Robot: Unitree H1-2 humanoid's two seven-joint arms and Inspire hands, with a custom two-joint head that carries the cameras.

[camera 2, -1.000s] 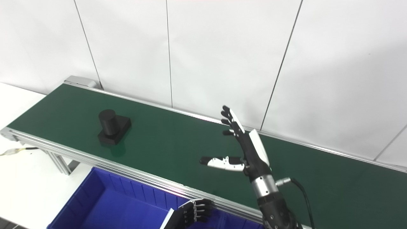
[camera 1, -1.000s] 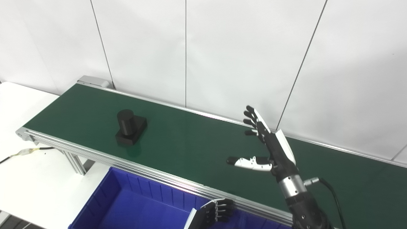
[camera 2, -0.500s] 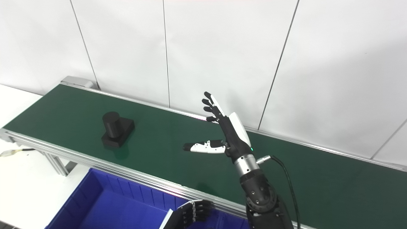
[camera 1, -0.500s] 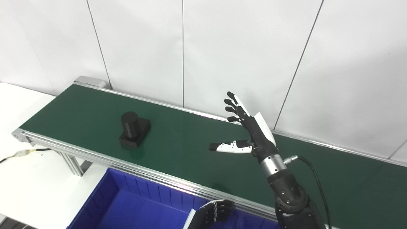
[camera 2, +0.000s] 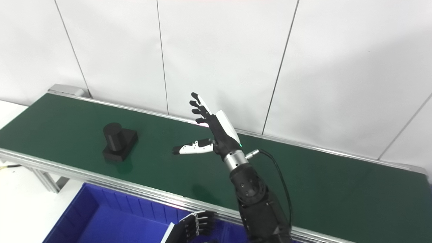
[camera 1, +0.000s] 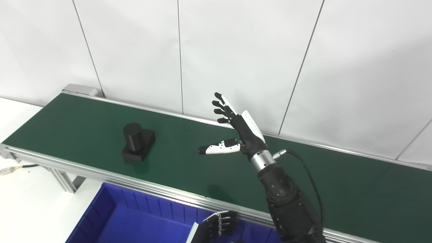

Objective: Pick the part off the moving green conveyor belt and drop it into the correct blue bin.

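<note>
Right hand (camera 1: 243, 132) hovers spread, well right of the part (camera 1: 137, 142).

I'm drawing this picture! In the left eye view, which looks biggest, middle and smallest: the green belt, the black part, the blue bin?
1. Green belt, biggest by far.
2. Blue bin, though the picture's edge cuts it off.
3. Black part, smallest.

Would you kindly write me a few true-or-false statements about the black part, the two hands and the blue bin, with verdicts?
1. The black part lies on the green conveyor belt. True.
2. The right hand grips the part. False: it is open above the belt, apart from the part.
3. The blue bin sits at the belt's near side. True.
4. The left hand is raised over the belt. False: it is low, by the bin.
</note>
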